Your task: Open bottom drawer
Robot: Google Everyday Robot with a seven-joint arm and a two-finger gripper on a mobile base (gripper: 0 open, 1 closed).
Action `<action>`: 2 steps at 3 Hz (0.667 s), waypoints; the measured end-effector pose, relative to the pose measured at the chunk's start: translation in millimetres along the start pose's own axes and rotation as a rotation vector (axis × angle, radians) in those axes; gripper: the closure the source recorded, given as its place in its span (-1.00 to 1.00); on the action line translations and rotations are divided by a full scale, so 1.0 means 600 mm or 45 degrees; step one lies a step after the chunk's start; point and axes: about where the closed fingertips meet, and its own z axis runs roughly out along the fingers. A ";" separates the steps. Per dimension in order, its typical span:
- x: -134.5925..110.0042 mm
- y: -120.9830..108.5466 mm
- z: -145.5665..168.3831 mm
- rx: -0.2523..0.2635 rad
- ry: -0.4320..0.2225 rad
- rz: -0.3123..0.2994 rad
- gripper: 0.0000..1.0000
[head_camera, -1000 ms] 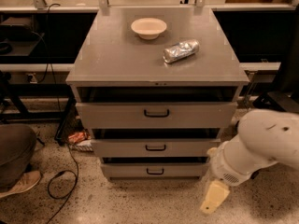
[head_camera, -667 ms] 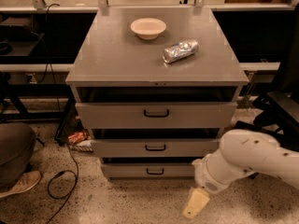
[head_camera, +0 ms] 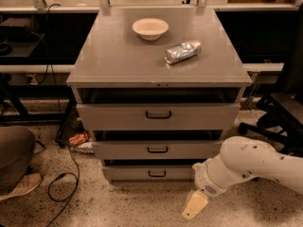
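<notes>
The grey metal cabinet (head_camera: 158, 65) has three drawers. The bottom drawer (head_camera: 128, 173) is the lowest, with a shallow grey front and a small black bar handle (head_camera: 157, 174); it sits nearly flush under the middle drawer (head_camera: 123, 150). My white arm (head_camera: 246, 164) comes in from the right, low over the floor. My gripper (head_camera: 195, 205) shows as a cream tip below and to the right of the bottom drawer's handle, apart from the front.
A white bowl (head_camera: 150, 28) and a crumpled silver packet (head_camera: 182, 51) lie on the cabinet top. The top drawer (head_camera: 113, 115) juts out slightly. A black cable (head_camera: 66, 183) and a shoe (head_camera: 19, 186) lie on the speckled floor at left; a black chair base (head_camera: 279, 112) stands at right.
My arm and gripper have moved down and a little left, from the cabinet's right side to just in front of the bottom drawer's right part. The drawers have not moved.
</notes>
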 end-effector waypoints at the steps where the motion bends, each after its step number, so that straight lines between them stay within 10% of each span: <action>1: 0.026 -0.019 0.067 0.011 0.014 0.025 -1.00; 2: 0.073 -0.067 0.180 0.044 0.020 0.046 -1.00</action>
